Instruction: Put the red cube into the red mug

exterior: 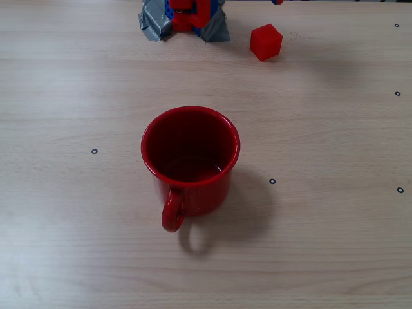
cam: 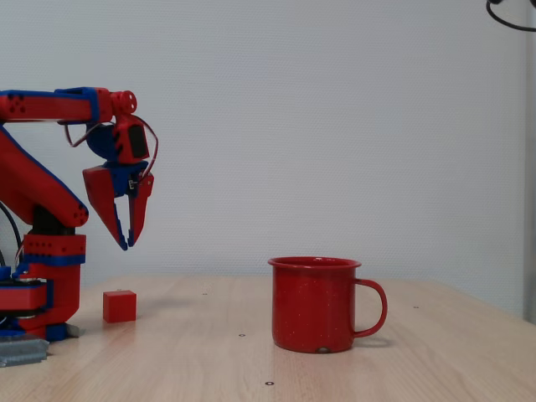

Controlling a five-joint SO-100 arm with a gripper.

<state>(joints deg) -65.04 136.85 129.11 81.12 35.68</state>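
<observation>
Closest to the lens in both fixed views stands the red mug (exterior: 190, 161), upright on the pale wooden counter (exterior: 322, 225), mouth open and nothing in it; its handle points toward the camera in the overhead view. Well apart from it, near the arm's base (cam: 38, 293), sits the red cube (cam: 120, 306), resting flat on the counter and touching nothing. Above and just to the side of the cube hangs the tool (cam: 130, 239), pointing down, its tips shut together with nothing between them. Small, solid and matte, the cube looks light, stiff and not slippery. Two opposite flat faces look the best hold, taken square so it cannot twist out. The mug's wide mouth leaves ample margin.
</observation>
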